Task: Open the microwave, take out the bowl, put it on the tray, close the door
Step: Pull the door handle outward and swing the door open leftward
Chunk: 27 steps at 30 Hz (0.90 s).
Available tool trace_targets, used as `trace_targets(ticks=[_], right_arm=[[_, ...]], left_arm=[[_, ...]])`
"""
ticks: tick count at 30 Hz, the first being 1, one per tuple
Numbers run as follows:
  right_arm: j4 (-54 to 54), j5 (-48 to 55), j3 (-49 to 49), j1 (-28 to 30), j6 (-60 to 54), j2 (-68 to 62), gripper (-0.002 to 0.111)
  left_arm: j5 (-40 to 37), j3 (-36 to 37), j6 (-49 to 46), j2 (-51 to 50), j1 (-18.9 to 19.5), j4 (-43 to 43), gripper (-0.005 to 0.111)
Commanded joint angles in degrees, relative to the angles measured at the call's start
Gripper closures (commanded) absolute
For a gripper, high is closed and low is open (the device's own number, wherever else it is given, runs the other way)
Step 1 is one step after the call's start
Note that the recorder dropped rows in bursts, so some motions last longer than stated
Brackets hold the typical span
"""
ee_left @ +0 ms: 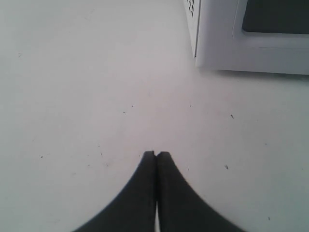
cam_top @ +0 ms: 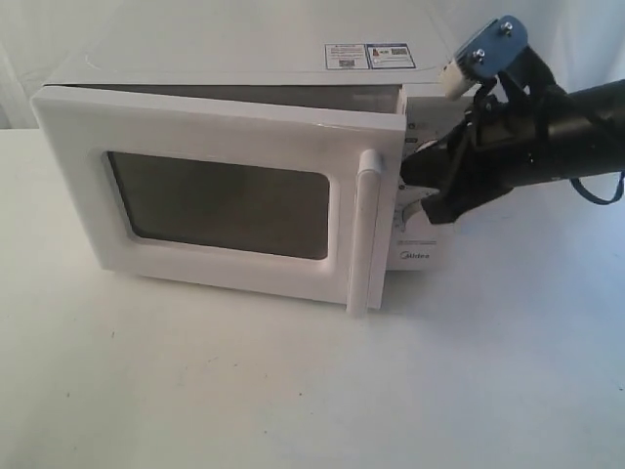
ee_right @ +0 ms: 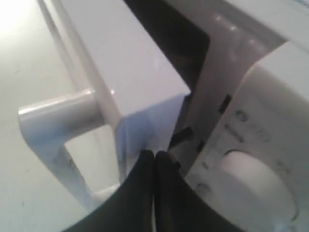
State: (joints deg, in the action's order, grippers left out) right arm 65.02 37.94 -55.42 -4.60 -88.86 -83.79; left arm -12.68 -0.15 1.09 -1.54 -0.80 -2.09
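The white microwave (cam_top: 244, 59) stands on the table with its door (cam_top: 215, 205) swung partly open, hinged at the left. The tall bar handle (cam_top: 372, 230) is at the door's free edge. My right gripper (cam_top: 405, 176) is shut with nothing in it, its tips (ee_right: 154, 153) in the gap between the door's free edge (ee_right: 145, 116) and the control panel, beside a round knob (ee_right: 251, 179). My left gripper (ee_left: 157, 153) is shut and empty over bare table, short of the microwave's corner (ee_left: 217, 43). The bowl is hidden behind the door. The tray is out of view.
White tabletop (cam_top: 293, 391) spreads in front of the microwave, with small dark specks (ee_left: 231, 116). The right arm's black body and blue bracket (cam_top: 493, 44) hang at the microwave's right side. A white backdrop rises behind.
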Motion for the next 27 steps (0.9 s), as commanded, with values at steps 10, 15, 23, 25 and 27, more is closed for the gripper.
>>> trace_targets(ticks=[10,15,23,25,27], right_arm=[[-18.86,-4.7,-0.07,-1.11,22.51,5.1,0.108],[-13.08,2.67,-0.07,-3.78,16.01,4.37,0.108],[-10.56,12.42,-0.07,-9.5,12.43,4.37,0.108],[-10.56,15.27,-0.07,-10.91,11.58,4.37,0.108],[-10.34,18.48,-0.07,-12.26,9.3,4.37,0.108]], left_arm=[[-0.2,0.15,0.17,0.36,0.15,-0.46,0.107],[-0.2,0.15,0.17,0.36,0.15,-0.46,0.107],[-0.2,0.15,0.17,0.36,0.15,-0.46,0.107],[-0.2,0.15,0.17,0.36,0.15,-0.46,0.107],[-0.2,0.15,0.17,0.36,0.15,-0.46,0.107]])
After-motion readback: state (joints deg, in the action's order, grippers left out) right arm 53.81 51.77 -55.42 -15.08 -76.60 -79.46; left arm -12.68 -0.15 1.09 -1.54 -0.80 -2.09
